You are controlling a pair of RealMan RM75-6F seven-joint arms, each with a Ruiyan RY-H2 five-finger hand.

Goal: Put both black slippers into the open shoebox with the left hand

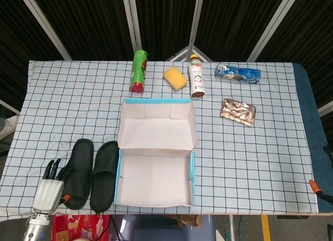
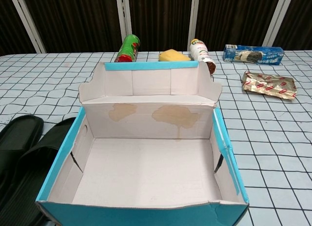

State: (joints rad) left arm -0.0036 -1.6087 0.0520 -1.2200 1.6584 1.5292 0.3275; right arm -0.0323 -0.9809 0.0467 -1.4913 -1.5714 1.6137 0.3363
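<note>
Two black slippers lie side by side left of the open shoebox (image 1: 154, 186), whose inside holds nothing (image 2: 146, 172). My left hand (image 1: 48, 191) is at the table's front left corner. Its fingers lie along the outer edge of the left slipper (image 1: 79, 170), with the thumb tip against that slipper's heel side, and it seems to hold this edge. The right slipper (image 1: 105, 176) lies against the box wall, untouched. In the chest view both slippers (image 2: 22, 138) show at the left edge, and the hand is hidden there. Only a sliver of my right hand (image 1: 315, 186) shows, at the far right edge.
Along the far side lie a green can (image 1: 139, 70), a yellow sponge (image 1: 175, 78), a white bottle (image 1: 196, 76) and a blue packet (image 1: 238, 73). A foil packet (image 1: 239, 111) lies right of the raised box lid (image 1: 156, 110).
</note>
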